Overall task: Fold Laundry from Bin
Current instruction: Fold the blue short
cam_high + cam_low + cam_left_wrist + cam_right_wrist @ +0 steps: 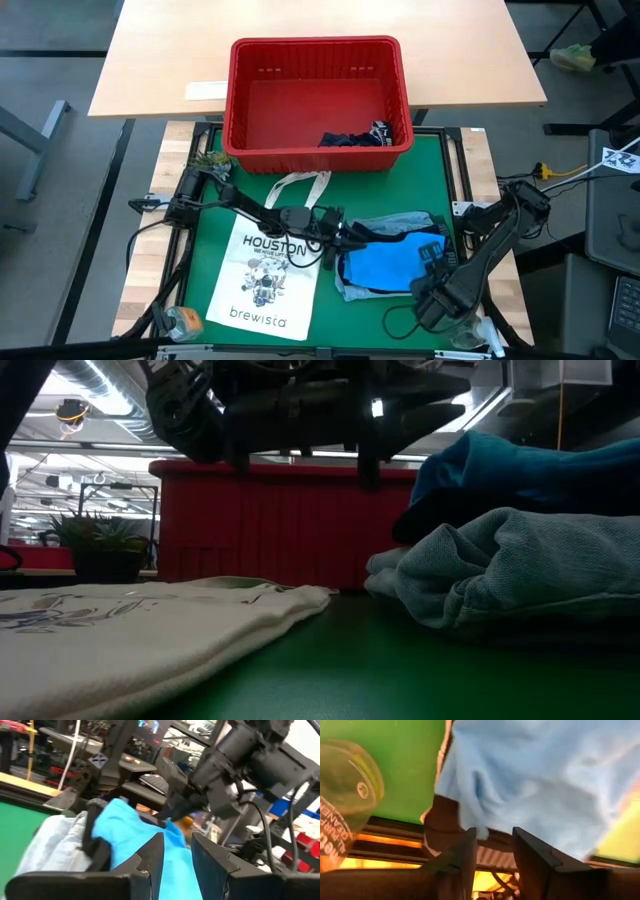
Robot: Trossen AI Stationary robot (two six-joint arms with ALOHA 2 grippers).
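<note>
The bright blue garment (385, 262) lies on the light blue denim shirt (400, 222), bunched on the green mat right of centre. In the low view the blue garment (530, 465) rises above the denim (520, 570). My left gripper (342, 236) is part open and empty above the blue garment's left edge. My right gripper (428, 258) is part open and empty above the blue garment. The red bin (315, 45) stands at the far side, with a dark navy garment (350, 140) in its near right corner. The dark green garment is not in view. My left gripper holds nothing between its two fingers, coming level from the table's left. The cloth bunches up beyond the fingers, over the denim. My right gripper holds no blue cloth between its fingertips, coming from the table's near right. The cloth spreads away beyond the fingers.
The white "HOUSTON brewista" tote bag (265, 275) lies flat on the mat's left half. A clear plastic bottle (475, 335) lies at the near right corner and shows in the right wrist view (345, 795). A small jar (185, 320) sits at the near left.
</note>
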